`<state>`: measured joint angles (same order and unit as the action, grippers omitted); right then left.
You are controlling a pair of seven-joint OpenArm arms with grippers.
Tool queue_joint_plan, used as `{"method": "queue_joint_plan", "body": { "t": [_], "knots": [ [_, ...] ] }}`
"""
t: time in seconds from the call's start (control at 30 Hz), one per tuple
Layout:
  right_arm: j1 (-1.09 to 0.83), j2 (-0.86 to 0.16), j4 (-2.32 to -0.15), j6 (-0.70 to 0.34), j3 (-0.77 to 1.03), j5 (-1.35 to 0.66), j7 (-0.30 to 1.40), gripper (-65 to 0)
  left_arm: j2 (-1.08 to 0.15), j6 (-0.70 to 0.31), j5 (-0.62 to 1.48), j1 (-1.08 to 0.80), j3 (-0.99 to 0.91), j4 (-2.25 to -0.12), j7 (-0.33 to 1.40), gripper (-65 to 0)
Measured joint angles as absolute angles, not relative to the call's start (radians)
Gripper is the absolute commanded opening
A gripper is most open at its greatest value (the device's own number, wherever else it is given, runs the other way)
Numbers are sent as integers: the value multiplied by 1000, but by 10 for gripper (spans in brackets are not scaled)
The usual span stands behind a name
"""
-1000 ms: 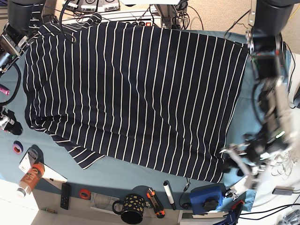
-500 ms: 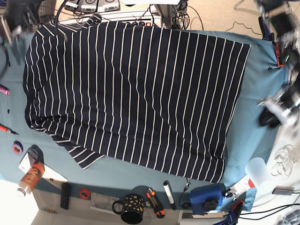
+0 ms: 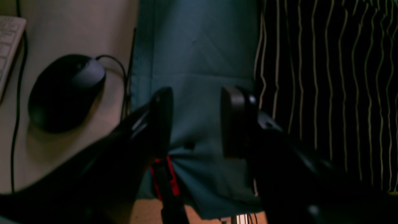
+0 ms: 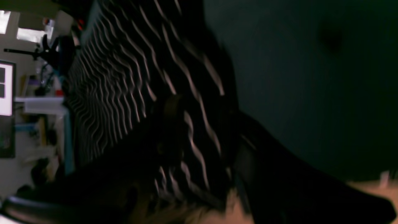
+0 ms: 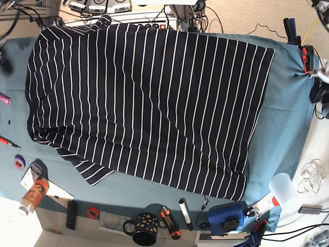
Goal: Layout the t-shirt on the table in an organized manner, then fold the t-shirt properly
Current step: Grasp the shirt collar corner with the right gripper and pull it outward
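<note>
Left tool [image 3: 196,121] hangs with jaws apart; right tool's [image 4: 202,130] jaws part open too.

I see the table [image 5: 280,128] covered in teal cloth, with the t-shirt [image 5: 149,103] spread flat across most of it, stripes running top to bottom in the base view. Taking the shirt as my landmark: below its lower hem sit a spotted black mug [image 5: 144,229], an orange-handled cutter [image 5: 170,222], a black-and-white marker [image 5: 185,212] and a blue box [image 5: 226,216]. Off its lower-left sleeve lie a roll of purple tape [image 5: 19,161], an orange bottle [image 5: 32,195], a black remote [image 5: 72,214] and a small red ring [image 5: 92,212]. To its right there is bare cloth.
</note>
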<state>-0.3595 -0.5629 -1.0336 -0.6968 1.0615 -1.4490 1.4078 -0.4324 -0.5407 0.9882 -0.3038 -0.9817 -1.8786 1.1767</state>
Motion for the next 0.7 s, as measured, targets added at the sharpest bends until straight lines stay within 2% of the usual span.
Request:
{"method": "queue_joint_plan", "body": {
  "t": [0.17,0.33,0.47,0.63,0.7],
  "knots": [
    [-430,-451,-1057,-695,1060,-1444,1409,-461,-432,-541,989,-315,-990,-1879,1174,-412],
    [-443,-359,-1198,-696,1061,-1446,1409,-461,-432,-542,990,-318,-990,-1879,1174,-412],
    [-443,-328,-1296,-697,1061,-1351,1409,-461,-432,-550,991,-318,-990,-1879,1174,-412],
    [-440,-313,-1318,-701,1061,-1238,1389,-464,-432,-551,992,-318,-990,-1879,1174,-412],
    [-440,-312,-1318,-700,1061,-1237,1386,-531,-432,-551,992,-318,-990,-1879,1174,-412]
  ]
}}
